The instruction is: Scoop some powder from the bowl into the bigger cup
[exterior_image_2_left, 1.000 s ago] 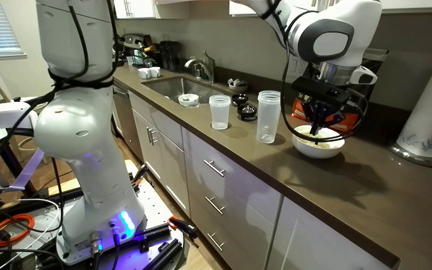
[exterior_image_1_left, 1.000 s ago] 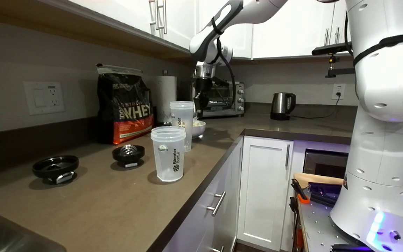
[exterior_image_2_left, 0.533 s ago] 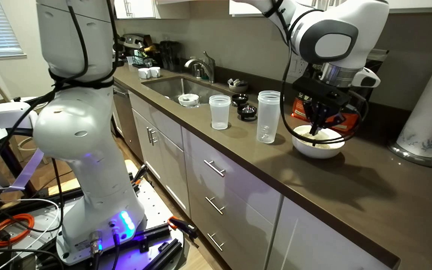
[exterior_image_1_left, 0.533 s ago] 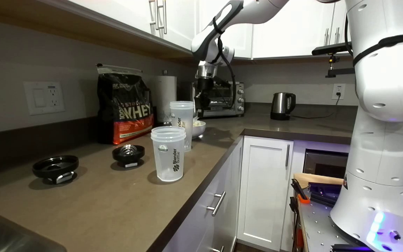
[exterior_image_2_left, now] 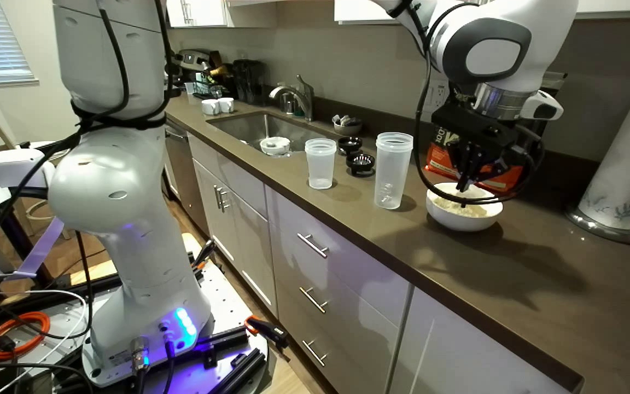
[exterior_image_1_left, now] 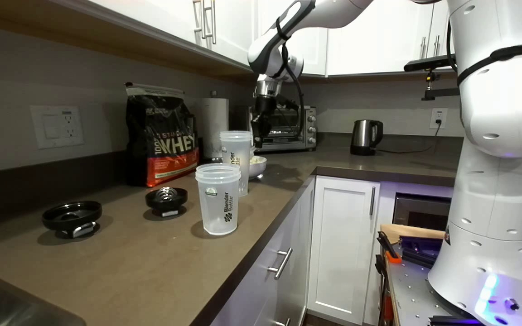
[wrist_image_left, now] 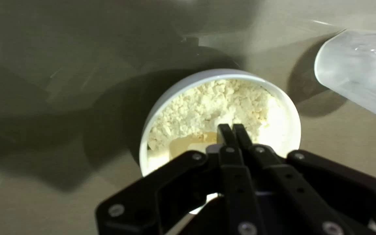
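The white bowl (exterior_image_2_left: 460, 220) of pale, crumbly powder (wrist_image_left: 204, 106) stands on the counter in both exterior views. Beside it is the bigger cup (exterior_image_2_left: 392, 172), tall, frosted and upright; its base part (wrist_image_left: 357, 71) shows at the right of the wrist view. My gripper (wrist_image_left: 231, 126) points down over the bowl, jaws together with only a narrow slit at the tips. In an exterior view the fingertips (exterior_image_2_left: 461, 187) hang just above the powder. A small pale shape (exterior_image_1_left: 252, 149) shows below them; what it is, and whether anything thin sits in the slit, I cannot tell.
A shorter translucent cup (exterior_image_1_left: 218, 199) and two black lids (exterior_image_1_left: 71, 216) stand along the counter. Behind are a black whey bag (exterior_image_1_left: 161, 136) and a paper towel roll (exterior_image_2_left: 624, 164). A toaster oven (exterior_image_1_left: 283, 129) sits in the corner. The arm's cable (exterior_image_2_left: 423, 109) loops before the bowl.
The gripper has risen a little and shifted slightly away from the tall cup, so more powder shows under the fingertips. Bowl and cups have stayed put.
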Controlling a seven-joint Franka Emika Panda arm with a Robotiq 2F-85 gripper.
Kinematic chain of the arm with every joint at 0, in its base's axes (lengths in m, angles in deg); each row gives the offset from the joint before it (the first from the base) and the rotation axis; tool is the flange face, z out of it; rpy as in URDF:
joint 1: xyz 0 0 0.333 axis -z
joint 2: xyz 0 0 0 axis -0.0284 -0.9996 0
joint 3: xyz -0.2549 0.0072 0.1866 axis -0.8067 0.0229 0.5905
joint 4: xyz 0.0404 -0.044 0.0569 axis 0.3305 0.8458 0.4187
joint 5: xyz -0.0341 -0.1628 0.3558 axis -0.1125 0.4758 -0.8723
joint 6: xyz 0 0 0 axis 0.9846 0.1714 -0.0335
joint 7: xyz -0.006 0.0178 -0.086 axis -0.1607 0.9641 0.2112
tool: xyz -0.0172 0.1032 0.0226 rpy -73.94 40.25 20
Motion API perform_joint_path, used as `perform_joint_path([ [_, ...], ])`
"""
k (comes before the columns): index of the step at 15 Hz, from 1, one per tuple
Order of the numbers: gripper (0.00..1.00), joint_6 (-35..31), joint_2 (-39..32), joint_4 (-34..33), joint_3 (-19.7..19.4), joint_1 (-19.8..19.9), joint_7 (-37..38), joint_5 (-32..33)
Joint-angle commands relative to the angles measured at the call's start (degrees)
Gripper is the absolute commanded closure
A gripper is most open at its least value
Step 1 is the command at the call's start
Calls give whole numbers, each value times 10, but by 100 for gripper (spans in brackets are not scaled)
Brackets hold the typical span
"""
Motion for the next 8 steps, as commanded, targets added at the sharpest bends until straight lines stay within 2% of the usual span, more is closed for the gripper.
perform_joint_path([
  [1,99,21,6,-13,2,5,-5,-11],
  [8,99,50,43,3,0,3,-10,-13],
])
